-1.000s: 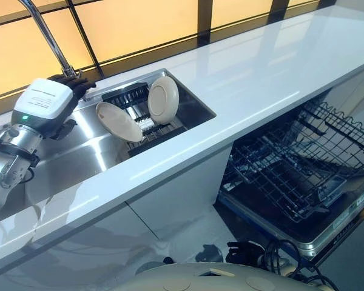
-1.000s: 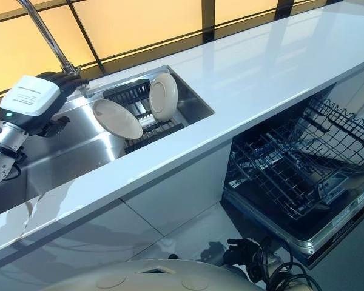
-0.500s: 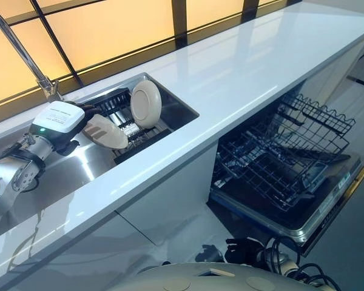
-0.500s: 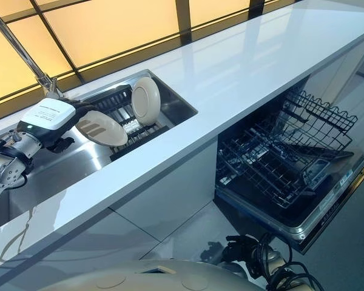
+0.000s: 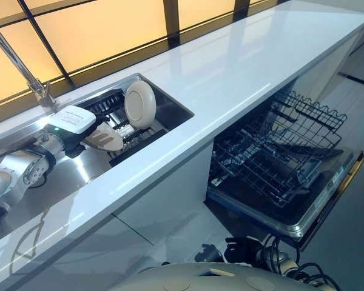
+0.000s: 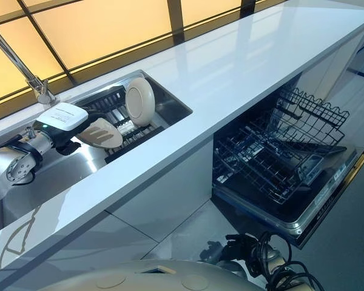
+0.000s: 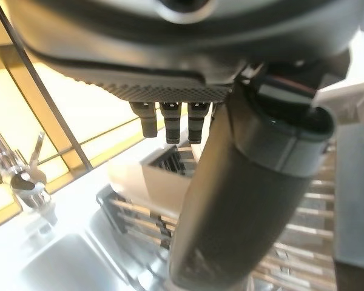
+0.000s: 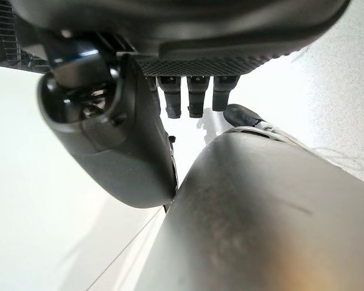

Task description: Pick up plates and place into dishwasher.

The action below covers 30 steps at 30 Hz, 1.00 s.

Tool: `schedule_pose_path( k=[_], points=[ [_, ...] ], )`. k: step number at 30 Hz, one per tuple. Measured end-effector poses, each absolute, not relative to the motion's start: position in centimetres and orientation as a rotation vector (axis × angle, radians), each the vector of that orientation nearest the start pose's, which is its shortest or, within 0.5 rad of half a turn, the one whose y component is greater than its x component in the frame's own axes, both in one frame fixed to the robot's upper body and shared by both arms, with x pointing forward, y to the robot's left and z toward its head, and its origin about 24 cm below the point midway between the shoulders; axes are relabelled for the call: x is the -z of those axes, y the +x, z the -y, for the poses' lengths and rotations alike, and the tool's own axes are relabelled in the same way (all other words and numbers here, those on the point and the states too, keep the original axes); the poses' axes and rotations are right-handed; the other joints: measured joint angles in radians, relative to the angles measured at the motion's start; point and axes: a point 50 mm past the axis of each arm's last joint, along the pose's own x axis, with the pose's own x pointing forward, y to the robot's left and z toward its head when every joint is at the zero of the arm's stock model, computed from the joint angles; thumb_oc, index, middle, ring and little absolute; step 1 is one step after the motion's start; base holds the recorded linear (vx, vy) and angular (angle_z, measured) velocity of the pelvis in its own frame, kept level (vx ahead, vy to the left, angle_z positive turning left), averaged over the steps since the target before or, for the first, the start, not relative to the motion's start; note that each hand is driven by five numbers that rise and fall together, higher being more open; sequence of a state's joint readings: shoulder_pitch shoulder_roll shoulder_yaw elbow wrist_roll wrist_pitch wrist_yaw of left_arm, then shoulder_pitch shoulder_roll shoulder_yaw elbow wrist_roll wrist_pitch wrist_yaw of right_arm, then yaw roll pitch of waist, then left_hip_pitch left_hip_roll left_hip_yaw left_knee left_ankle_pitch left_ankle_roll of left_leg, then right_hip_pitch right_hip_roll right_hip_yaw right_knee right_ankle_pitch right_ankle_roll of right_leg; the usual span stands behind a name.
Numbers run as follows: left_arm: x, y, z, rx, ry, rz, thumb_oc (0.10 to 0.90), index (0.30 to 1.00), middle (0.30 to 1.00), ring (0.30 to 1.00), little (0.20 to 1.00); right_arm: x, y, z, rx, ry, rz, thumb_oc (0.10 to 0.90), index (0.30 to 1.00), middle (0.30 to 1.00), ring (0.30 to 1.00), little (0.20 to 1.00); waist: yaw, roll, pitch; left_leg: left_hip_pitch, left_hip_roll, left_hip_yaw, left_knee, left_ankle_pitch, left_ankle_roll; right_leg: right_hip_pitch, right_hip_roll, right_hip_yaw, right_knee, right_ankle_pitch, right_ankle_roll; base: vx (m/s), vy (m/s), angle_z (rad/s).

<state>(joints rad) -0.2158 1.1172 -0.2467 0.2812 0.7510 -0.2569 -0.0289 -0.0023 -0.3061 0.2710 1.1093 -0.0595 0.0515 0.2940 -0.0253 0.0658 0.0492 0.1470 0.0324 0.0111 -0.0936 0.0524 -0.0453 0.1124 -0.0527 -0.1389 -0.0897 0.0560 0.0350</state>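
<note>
Two cream plates stand in a black dish rack (image 5: 136,134) inside the sink. One plate (image 5: 139,104) is upright at the rack's right end. The other plate (image 5: 103,139) leans low to the left. My left hand (image 5: 70,123), with a white cover on its back, is at that leaning plate's left rim. In the left wrist view its fingers (image 7: 170,124) reach straight out and the thumb (image 7: 242,200) stands apart from them, with the cream plate (image 7: 130,176) showing between; the hand is open. My right hand (image 8: 109,133) hangs relaxed and open, holding nothing.
The steel sink (image 5: 60,182) is set in a long white countertop (image 5: 242,66), with a tall faucet (image 5: 18,60) behind my left hand. Below on the right, the dishwasher's door (image 5: 327,200) is down and its wire rack (image 5: 279,151) is pulled out.
The camera has shifted. My left hand has moved from beside the faucet down to the leaning plate's rim, and that plate now lies flatter.
</note>
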Motion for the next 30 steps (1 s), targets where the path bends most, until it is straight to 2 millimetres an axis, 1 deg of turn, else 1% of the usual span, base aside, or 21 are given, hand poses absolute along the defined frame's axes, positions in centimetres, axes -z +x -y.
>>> schedule_pose_path(
  k=[5, 9, 12, 19, 20, 21, 22, 24, 28, 30],
  points=[
    [-11.0, 27.7, -31.4, 0.356, 1.892, -0.074, 0.800, 0.900, 0.900, 0.900, 0.900, 15.5, 10.3, 22.8, -0.347, -0.305, -1.248, 0.800, 0.900, 0.900, 0.900, 0.900, -0.002, 0.000, 0.000, 0.003, 0.001, 0.010, 0.000, 0.000, 0.000, -0.001, 0.001, 0.008, 0.000, 0.000, 0.004, 0.00, 0.001, -0.03],
    [-10.6, 27.8, -31.5, 0.373, 1.912, -0.101, 0.800, 0.900, 0.900, 0.900, 0.900, 15.4, 10.4, 22.8, -0.346, -0.305, -1.246, 0.800, 0.900, 0.900, 0.900, 0.900, -0.011, 0.000, 0.000, 0.005, 0.001, 0.016, 0.000, -0.001, 0.000, -0.003, 0.002, 0.016, 0.000, 0.002, 0.004, 0.01, 0.002, -0.06],
    [-10.5, 28.3, -31.5, 0.372, 1.923, -0.128, 0.800, 0.900, 0.900, 0.900, 0.900, 15.4, 10.4, 22.8, -0.347, -0.305, -1.245, 0.800, 0.900, 0.900, 0.900, 0.900, -0.012, 0.000, 0.000, 0.005, 0.002, 0.019, 0.000, -0.001, -0.001, -0.003, 0.002, 0.018, 0.000, 0.003, 0.004, 0.00, 0.000, -0.01],
    [-9.3, 28.6, -32.8, 0.313, 1.941, -0.265, 0.800, 0.900, 0.900, 0.900, 0.900, 15.3, 10.7, 22.7, -0.349, -0.306, -1.232, 0.800, 0.900, 0.900, 0.900, 0.900, -0.037, -0.001, 0.001, 0.007, 0.002, 0.030, 0.000, -0.005, 0.000, -0.007, 0.004, 0.029, 0.000, 0.003, 0.004, 0.02, 0.000, -0.04],
    [-9.1, 28.7, -33.0, 0.294, 1.935, -0.281, 0.726, 0.836, 0.836, 0.836, 0.826, 15.3, 10.7, 22.7, -0.350, -0.306, -1.229, 0.800, 0.900, 0.900, 0.900, 0.900, -0.037, -0.001, 0.001, 0.007, 0.002, 0.032, 0.000, -0.006, 0.000, -0.008, 0.004, 0.032, 0.000, 0.003, 0.004, 0.03, -0.003, -0.08],
    [-8.9, 28.7, -33.4, 0.266, 1.928, -0.303, 0.542, 0.679, 0.679, 0.679, 0.642, 15.3, 10.9, 22.6, -0.353, -0.307, -1.223, 0.800, 0.900, 0.900, 0.900, 0.900, -0.037, -0.002, 0.002, 0.007, 0.002, 0.036, 0.000, -0.007, 0.000, -0.010, 0.005, 0.036, 0.000, 0.005, 0.001, 0.03, -0.004, -0.08],
    [-8.9, 28.7, -33.6, 0.248, 1.929, -0.306, 0.240, 0.420, 0.420, 0.420, 0.340, 15.2, 10.9, 22.6, -0.353, -0.306, -1.219, 0.800, 0.900, 0.900, 0.900, 0.900, -0.038, -0.004, 0.004, 0.007, 0.003, 0.037, 0.000, -0.007, -0.001, -0.011, 0.005, 0.038, 0.000, 0.007, -0.001, 0.03, -0.005, -0.07],
    [-9.0, 28.8, -33.8, 0.204, 1.924, -0.293, 0.100, 0.300, 0.300, 0.300, 0.200, 15.2, 10.9, 22.5, -0.349, -0.295, -1.212, 0.800, 0.900, 0.900, 0.900, 0.900, -0.038, -0.007, 0.006, 0.007, 0.003, 0.038, 0.000, -0.008, -0.001, -0.011, 0.006, 0.039, 0.000, 0.007, -0.001, 0.00, 0.000, 0.00],
    [-8.9, 29.3, -33.8, 0.120, 1.908, -0.261, 0.100, 0.300, 0.300, 0.300, 0.200, 15.0, 10.9, 22.5, -0.344, -0.274, -1.182, 0.800, 0.900, 0.900, 0.900, 0.900, -0.039, -0.011, 0.010, 0.007, 0.003, 0.039, 0.000, -0.009, 0.000, -0.013, 0.006, 0.041, 0.000, 0.007, -0.001, 0.00, 0.000, 0.00],
    [-9.4, 29.7, -33.5, 0.086, 1.906, -0.233, 0.100, 0.300, 0.300, 0.300, 0.200, 14.6, 11.1, 22.5, -0.343, -0.260, -1.144, 0.800, 0.900, 0.900, 0.900, 0.900, -0.045, -0.012, 0.010, 0.007, 0.003, 0.041, 0.000, -0.010, 0.000, -0.013, 0.006, 0.043, 0.000, 0.006, -0.001, 0.00, 0.000, 0.00]
  ],
)
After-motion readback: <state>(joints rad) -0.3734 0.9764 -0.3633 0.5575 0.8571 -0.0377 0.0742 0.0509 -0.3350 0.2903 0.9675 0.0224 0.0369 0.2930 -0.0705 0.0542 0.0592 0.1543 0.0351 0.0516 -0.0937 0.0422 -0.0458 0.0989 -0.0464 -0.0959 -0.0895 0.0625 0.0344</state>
